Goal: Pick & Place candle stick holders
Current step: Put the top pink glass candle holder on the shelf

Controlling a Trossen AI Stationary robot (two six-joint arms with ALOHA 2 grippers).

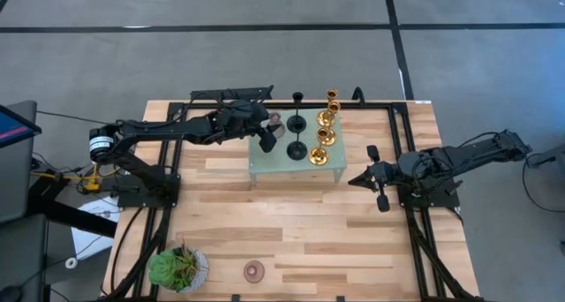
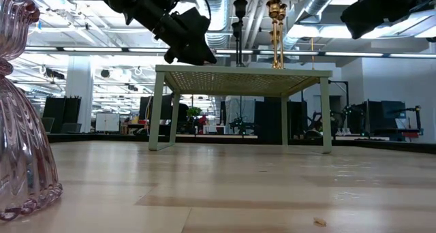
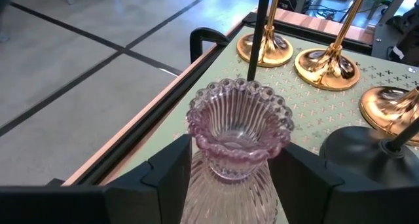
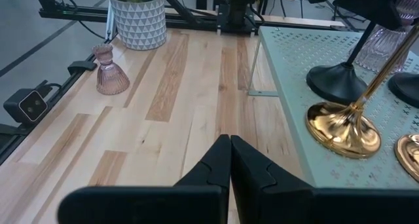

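One pink holder (image 3: 237, 129) sitting clamped between left gripper (image 3: 229, 178) fingers, over platform (image 3: 308, 109) edge. Risking a knock against black holder (image 3: 366, 152) just beyond when lowering. Right gripper (image 4: 229, 160) idling closed, empty, well aside.

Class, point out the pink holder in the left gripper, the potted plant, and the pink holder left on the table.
Gripped pink holder (image 3: 239, 122), left wrist view, beaded rim.
Potted plant (image 1: 174, 268), high view, leaves.
Table pink holder (image 4: 110, 72), right wrist view, ribbed body.

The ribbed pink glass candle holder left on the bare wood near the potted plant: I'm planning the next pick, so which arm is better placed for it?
Probably the right gripper: it is shut, empty and faces the ribbed pink glass candle holder on the wood. The left gripper is busy, straddling another pink holder on the platform.
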